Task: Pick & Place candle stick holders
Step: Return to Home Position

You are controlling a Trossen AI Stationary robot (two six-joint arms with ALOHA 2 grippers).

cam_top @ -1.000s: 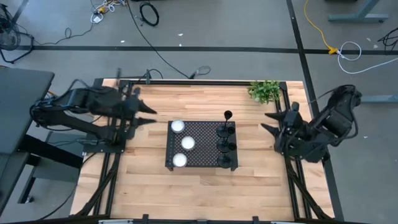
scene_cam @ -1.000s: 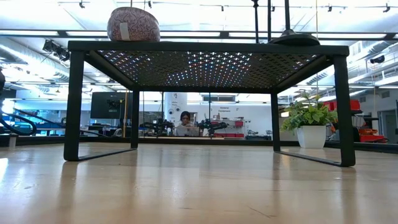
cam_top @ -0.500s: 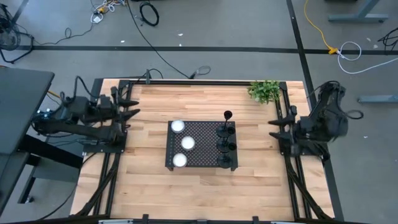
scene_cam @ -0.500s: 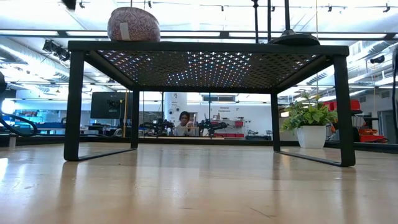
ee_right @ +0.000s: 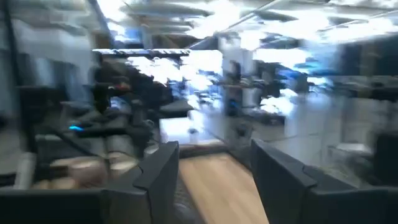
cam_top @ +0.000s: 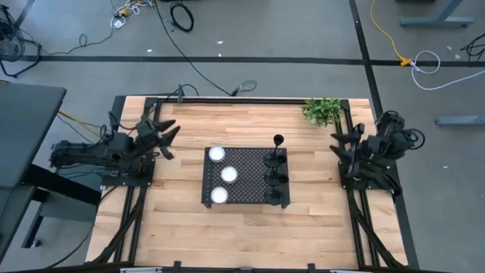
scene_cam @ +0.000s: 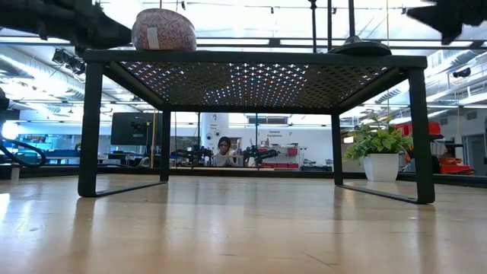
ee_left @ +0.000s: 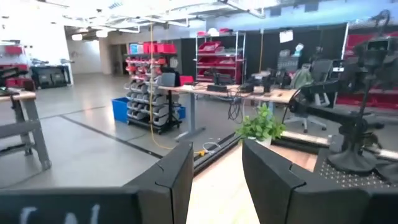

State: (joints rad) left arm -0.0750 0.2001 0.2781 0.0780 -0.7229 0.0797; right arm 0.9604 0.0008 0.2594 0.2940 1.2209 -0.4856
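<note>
Three black candle stick holders [cam_top: 275, 176] stand in a row by their round bases on the right half of a black perforated tray [cam_top: 244, 176] in the middle of the table. The tallest [cam_top: 277, 141] is the far one. One holder's base [scene_cam: 359, 47] shows on the tray top in the low view, and one [ee_left: 356, 134] shows in the left wrist view. My left gripper [cam_top: 164, 133] is open and empty at the table's left edge, left of the tray. My right gripper [cam_top: 338, 142] is open and empty at the right edge. Both point across the table, past the tray's far side.
Three white round candles [cam_top: 220, 174] sit on the tray's left half; one shows as a pale ball [scene_cam: 163, 29] in the low view. A small potted plant [cam_top: 323, 111] stands at the far right corner. Bare wood lies near the tray. A person sits far behind the table.
Both arms have drawn back toward their own table edges and come down, so their grippers now show at the top of the low view. The holders, candles and tray have stayed where they were.
</note>
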